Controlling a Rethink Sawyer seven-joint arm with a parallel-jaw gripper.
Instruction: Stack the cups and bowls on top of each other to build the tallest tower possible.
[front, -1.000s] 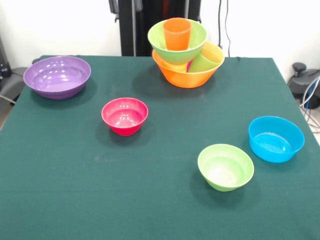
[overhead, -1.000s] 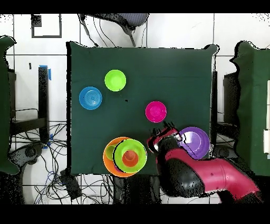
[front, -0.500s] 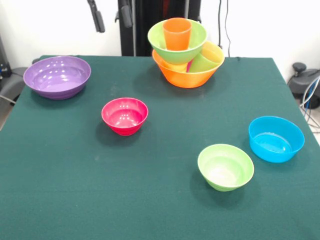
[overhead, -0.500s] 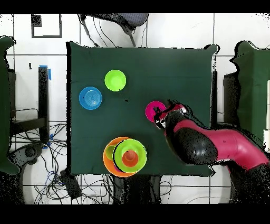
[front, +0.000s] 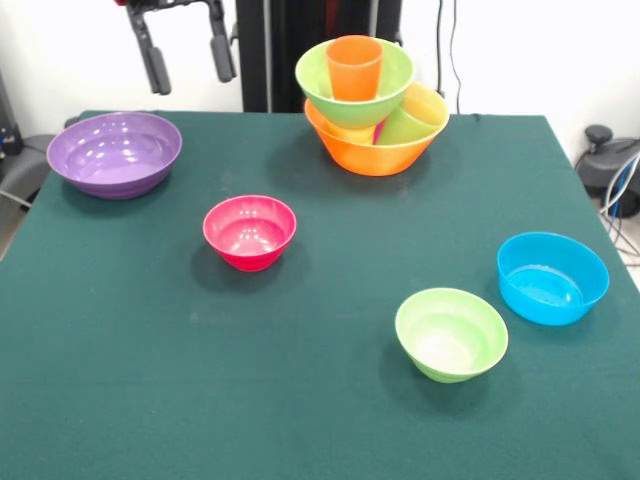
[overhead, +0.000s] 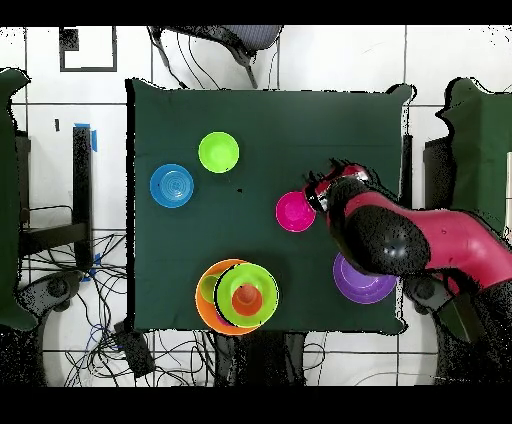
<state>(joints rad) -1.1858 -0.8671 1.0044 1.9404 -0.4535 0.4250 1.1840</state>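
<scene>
The tower stands at the far middle of the table: a large orange bowl holds tumblers, with a yellow cup and a light green cup leaning at its right side. On them rests the large light green bowl with an orange-red cup upright inside. From above the pile shows as the tower. My gripper hangs open and empty high above the table, between the purple bowl and the pile. Loose bowls: pink-red, small light green, blue.
In the overhead view my arm reaches over the table's right side, beside the pink-red bowl and above the purple bowl. The green cloth table ends close behind the pile. Cables lie on the floor past its edges.
My gripper has swung away from the pile toward the purple bowl's side and come lower into the front view. In the overhead view the arm has moved up past the pink-red bowl, uncovering part of the purple bowl.
</scene>
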